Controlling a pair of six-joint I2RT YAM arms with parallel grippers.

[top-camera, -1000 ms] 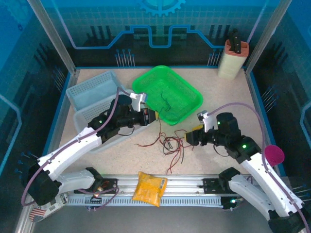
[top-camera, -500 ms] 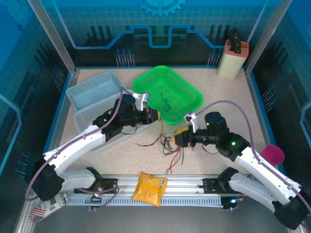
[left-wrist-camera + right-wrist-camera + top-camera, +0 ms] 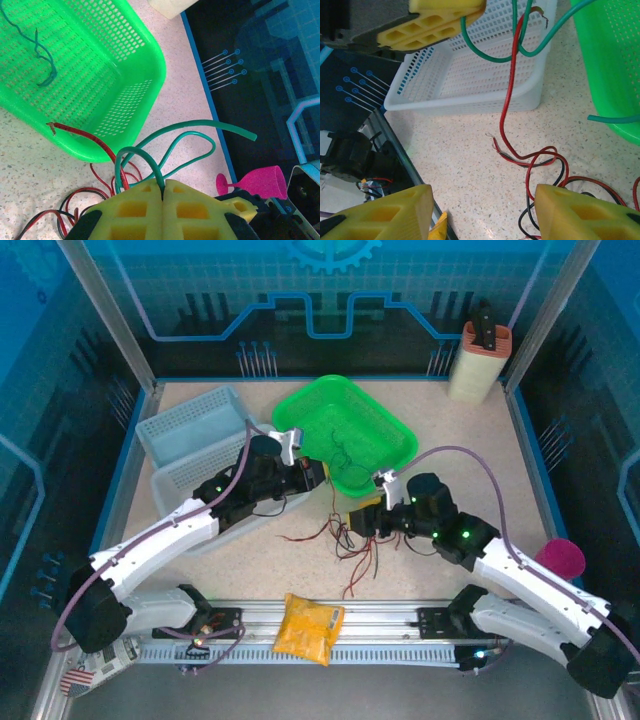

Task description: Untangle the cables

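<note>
Green cable (image 3: 215,123): pinched in my left gripper (image 3: 163,187), whose yellow fingers are pressed tight together on it. Its loops hang just beside the green basket (image 3: 135,95).
Loose cables (image 3: 350,540): red and black strands lie knotted on the table (image 3: 450,420) between my two arms, in front of that basket. One red cable (image 3: 506,100) climbs out of the heap alongside the green one.
Right gripper (image 3: 484,200): jaws spread, holding nothing, hovering over the heap.
Doing it well: I judge my right should close low on the red strands and pin them. My left then lifts the green one slowly, so it slides free rather than tightening the knot.
Writing: no brand, label or lettering I can read.
</note>
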